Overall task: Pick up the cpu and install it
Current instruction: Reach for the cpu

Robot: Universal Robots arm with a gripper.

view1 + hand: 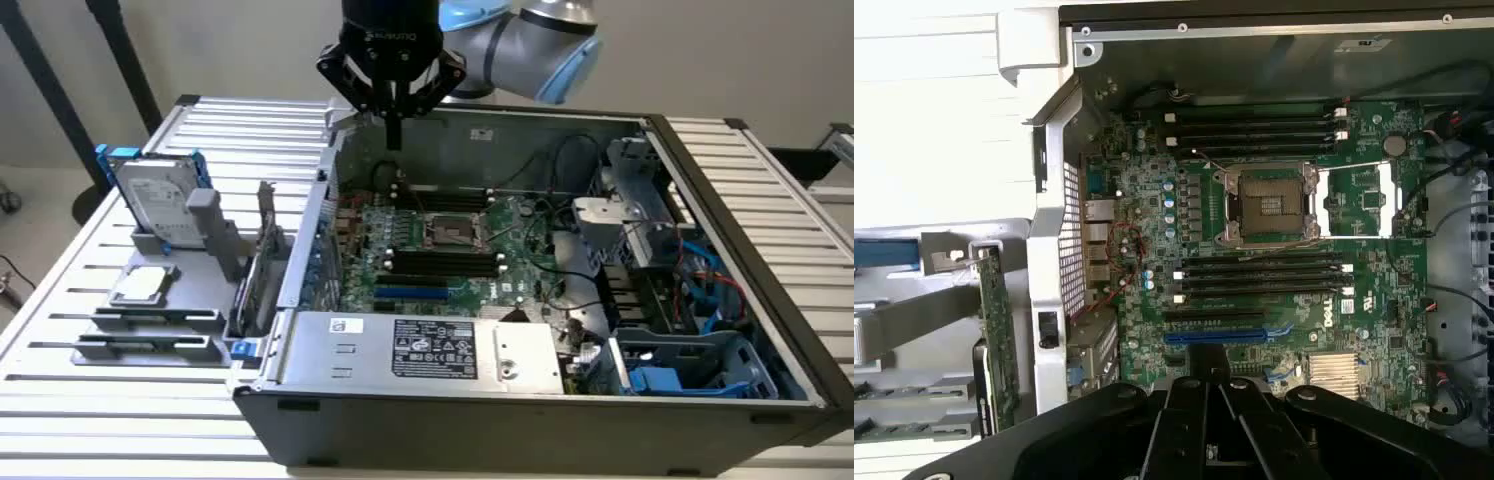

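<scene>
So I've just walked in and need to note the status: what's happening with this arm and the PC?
The robot arm's gripper hangs shut and empty over the back edge of the open computer case. The cpu lies untouched on the grey parts rack at the exterior view's left, outside the case. The motherboard's socket looks empty, so nothing has been picked up or installed yet.

Silver-topped cpu (144,286) (square, flat) on grey rack (100,345)
</scene>
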